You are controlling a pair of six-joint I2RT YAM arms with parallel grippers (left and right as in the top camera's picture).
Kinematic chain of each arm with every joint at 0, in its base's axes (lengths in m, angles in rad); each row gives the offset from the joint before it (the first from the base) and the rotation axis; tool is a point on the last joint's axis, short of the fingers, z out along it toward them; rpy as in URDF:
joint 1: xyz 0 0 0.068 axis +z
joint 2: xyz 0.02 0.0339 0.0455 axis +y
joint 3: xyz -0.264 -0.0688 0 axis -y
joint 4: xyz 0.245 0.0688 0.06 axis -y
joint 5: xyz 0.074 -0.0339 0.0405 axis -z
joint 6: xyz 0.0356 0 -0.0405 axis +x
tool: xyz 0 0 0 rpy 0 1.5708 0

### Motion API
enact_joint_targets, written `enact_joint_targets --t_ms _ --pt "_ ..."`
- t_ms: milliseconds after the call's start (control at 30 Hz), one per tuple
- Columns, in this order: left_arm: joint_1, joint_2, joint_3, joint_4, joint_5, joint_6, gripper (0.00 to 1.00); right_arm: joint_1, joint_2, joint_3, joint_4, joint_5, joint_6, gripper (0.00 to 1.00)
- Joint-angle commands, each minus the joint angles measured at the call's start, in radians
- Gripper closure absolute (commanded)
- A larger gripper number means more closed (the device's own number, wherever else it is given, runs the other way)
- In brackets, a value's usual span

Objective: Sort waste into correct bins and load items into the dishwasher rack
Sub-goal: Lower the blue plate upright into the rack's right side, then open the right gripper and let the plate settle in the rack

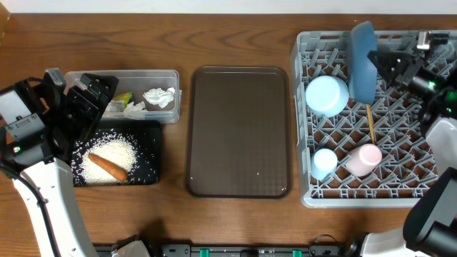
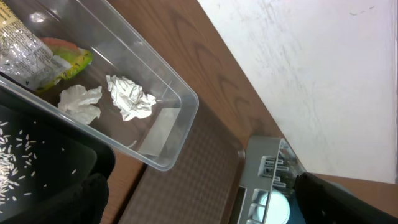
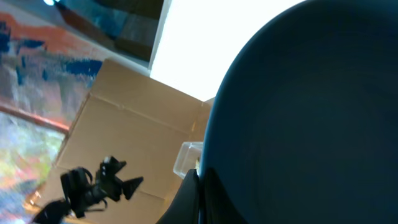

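Loading step: dark-blue plate point(image 1: 362, 61) gripped upright by right end effector point(image 1: 380, 64) at rack point(image 1: 301, 143), far-right desk corner; next to be seated btwn pegs & released. Left end effector point(image 1: 100, 96) open.

Clear plastic tub point(image 2: 177, 102) sat on wooden counter point(image 2: 211, 74), with two crumpled white napkins point(image 2: 130, 96) side by side inside and yellow-green wrapper point(image 2: 65, 59) just beyond them. Black tray point(image 2: 68, 152) lay against tub, loose rice grains point(image 2: 12, 165) scattered on it. Brown serving tray point(image 2: 186, 180) sat near tub. Past it showed corner of grey rack point(image 2: 264, 171), pale-blue bowl point(image 2: 273, 208) inside. Left gripper point(image 2: 198, 183) hung wide apart, dark fingers point(image 2: 348, 199) at frame's lower corners.
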Motion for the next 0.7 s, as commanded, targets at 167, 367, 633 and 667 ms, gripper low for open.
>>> enact_joint_targets --t_ms 167,367,633,667 --pt "0.005 -0.014 0.02 -0.003 0.002 -0.008 0.02 -0.12 0.03 -0.112 0.051 -0.017 -0.003 0.99" --pt "0.004 -0.014 0.02 -0.003 0.002 -0.008 0.02 -0.193 0.03 -0.114 0.051 -0.053 -0.003 0.99" --pt "0.005 -0.014 0.02 -0.003 0.002 -0.008 0.02 -0.29 0.03 -0.128 0.028 -0.069 0.016 0.99" --pt "0.005 -0.014 0.02 -0.003 0.002 -0.008 0.02 -0.307 0.03 -0.133 0.014 -0.076 0.016 0.99"
